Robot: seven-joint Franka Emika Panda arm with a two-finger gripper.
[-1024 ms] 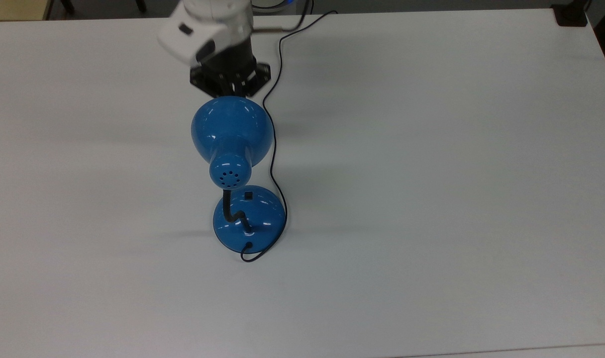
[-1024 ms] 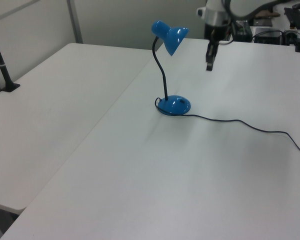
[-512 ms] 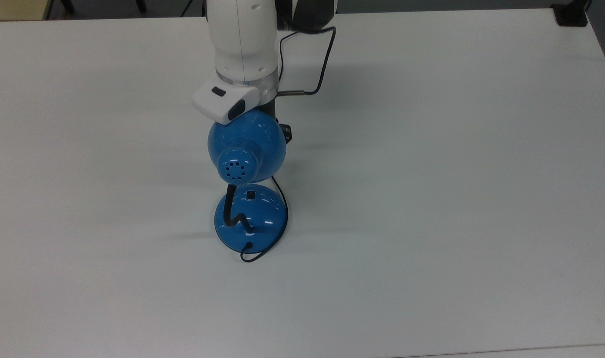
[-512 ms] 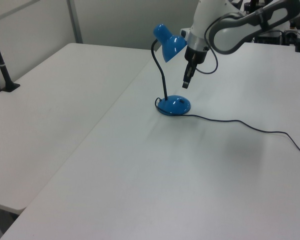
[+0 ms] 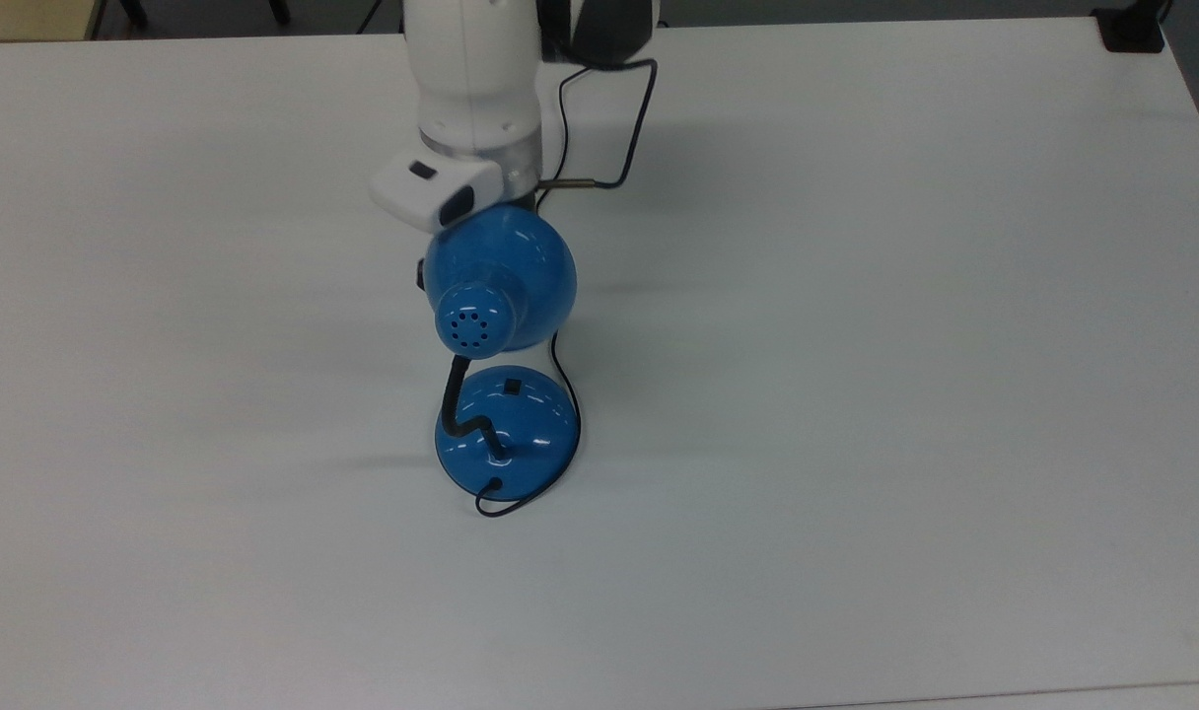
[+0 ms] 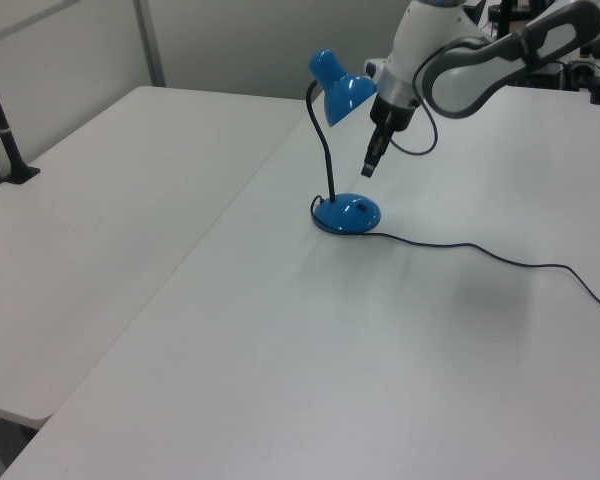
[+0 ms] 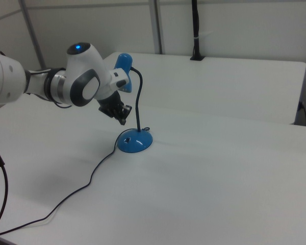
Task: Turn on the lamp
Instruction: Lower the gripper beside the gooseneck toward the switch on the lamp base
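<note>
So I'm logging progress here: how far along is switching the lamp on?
Done: the claw hangs beside the lamp, under its shade and above the base. In hand: the shut claw is above the small black switch on the base. Left: moving away; the claw is clear of the base and no glow shows.

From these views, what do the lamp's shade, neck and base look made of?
Shade: glossy blue, likely painted metal or hard plastic; sharp white highlights, vent holes at the cap.
Neck: black and bent in curves, probably flexible gooseneck tubing.
Base: same glossy blue dome with reflections, small black switch on top. The exact material cannot be told by look alone.
</note>
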